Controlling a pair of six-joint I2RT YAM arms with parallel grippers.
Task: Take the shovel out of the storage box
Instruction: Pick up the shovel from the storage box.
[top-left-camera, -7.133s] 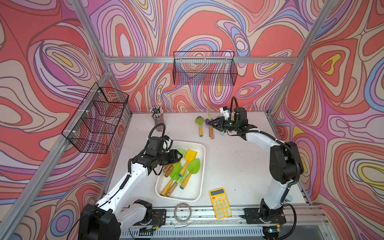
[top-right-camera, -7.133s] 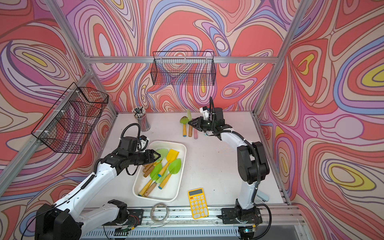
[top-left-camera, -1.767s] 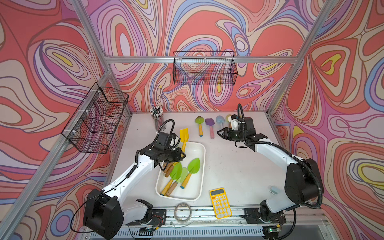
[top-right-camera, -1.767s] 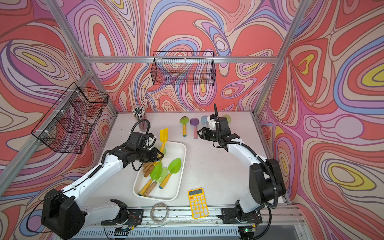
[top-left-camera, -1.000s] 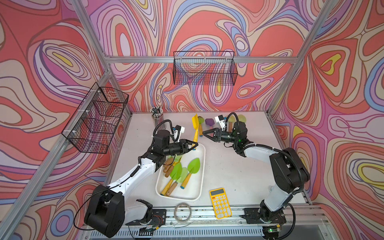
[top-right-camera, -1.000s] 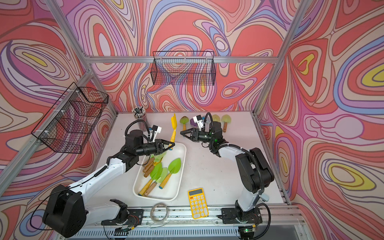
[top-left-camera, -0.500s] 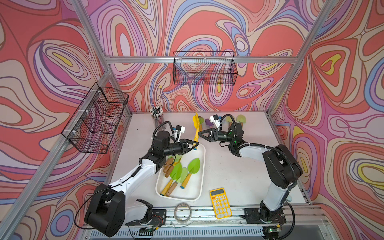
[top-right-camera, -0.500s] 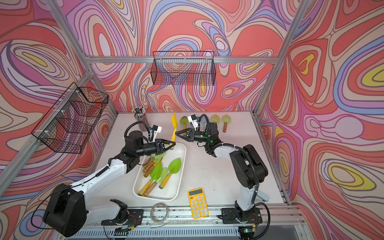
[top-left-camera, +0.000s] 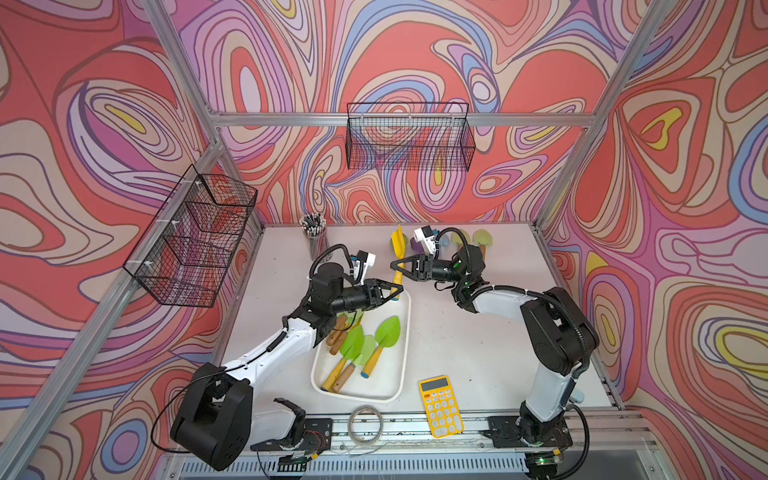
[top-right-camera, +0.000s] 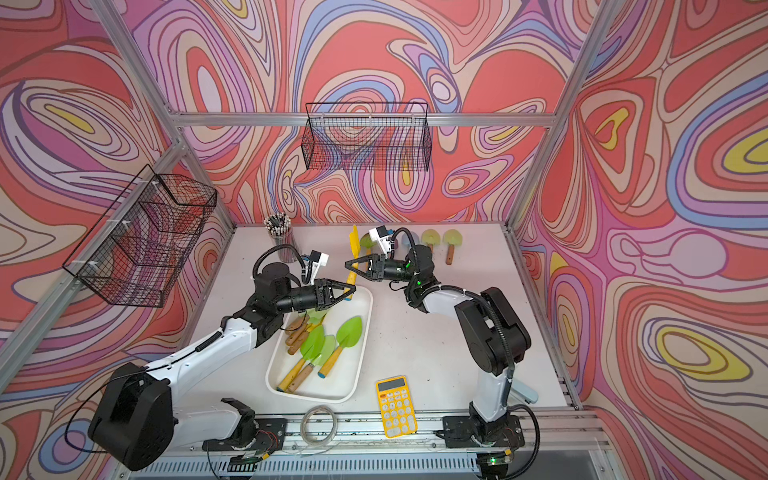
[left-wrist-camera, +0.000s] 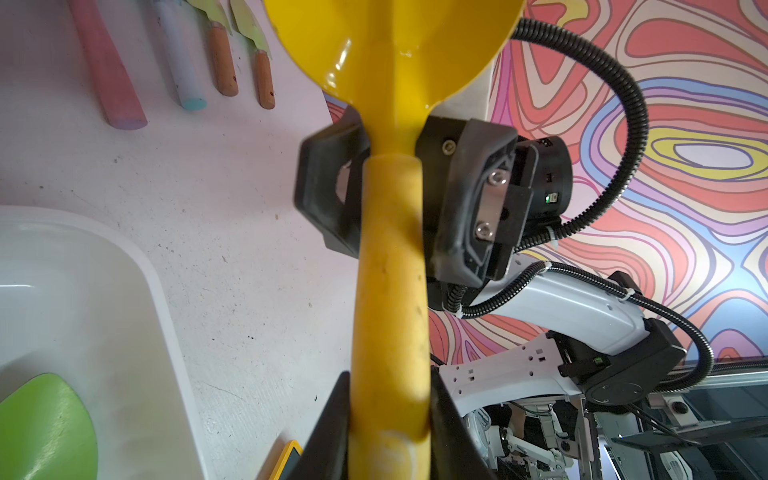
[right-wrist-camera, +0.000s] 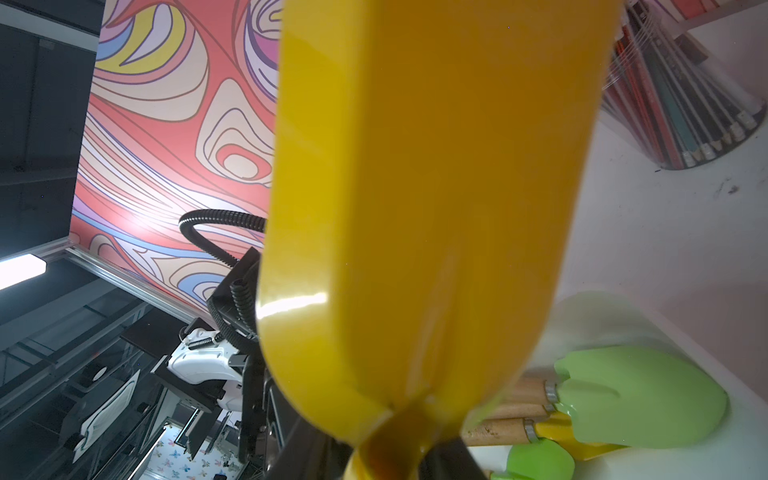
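Baskets of black wire (top-left-camera: 191, 241) hang on the walls, well away from the work, and a cup of pencils (top-left-camera: 314, 239) stands at the back of the table. Next along, the left claw (top-left-camera: 397, 289) reaches out flat over the far end of the storage box (top-left-camera: 405, 332). It is all but closed, pinching the yellow shovel (top-left-camera: 397, 245) by the bottom end of its handle. That low grip looks deliberate to me. The shovel stands nearly upright, blade up and lifted clear of the box, with most of its handle and its neck left bare for another taker. Beneath it, green shovels (top-left-camera: 388, 328) lie in the box, not yet taken out.

From the right, the right claw (top-left-camera: 398, 271) meets it head on, one jaw either side of the narrow neck just under the blade, with only a small gap between them. Whether they already press on the neck I cannot tell, even from the wrist views. I read this as a handover, since the row of shovels (top-left-camera: 484, 237) laid out at the back of the table lies on that arm's side. If the left claw let go too soon, the shovel could drop back into the box.
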